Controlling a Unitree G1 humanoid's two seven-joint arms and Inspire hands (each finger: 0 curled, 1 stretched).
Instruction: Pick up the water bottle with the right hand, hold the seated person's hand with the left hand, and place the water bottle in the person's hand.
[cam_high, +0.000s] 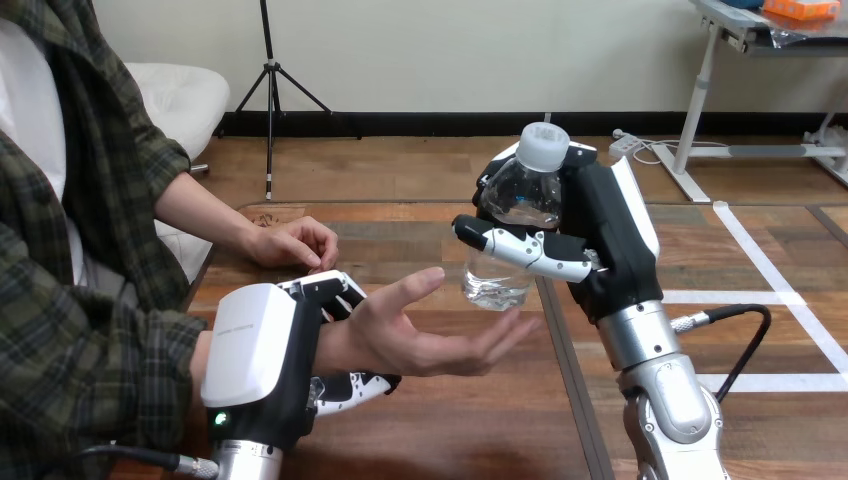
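A clear water bottle (515, 215) with a white cap is held upright above the table in my right hand (590, 235), whose fingers and thumb are curled round its middle. The bottle's base hangs just above and beyond the fingertips of the person's open hand (430, 335), which lies palm up over the table's middle. My left hand (265, 350) is shut on the person's wrist, fingers over it and thumb curled beneath. The bottle and the open palm are apart.
The person's other hand (290, 243) rests loosely curled on the wooden table (470, 430) at the far left. The person's torso and sleeve fill the left edge. A seam runs down the table beside my right arm.
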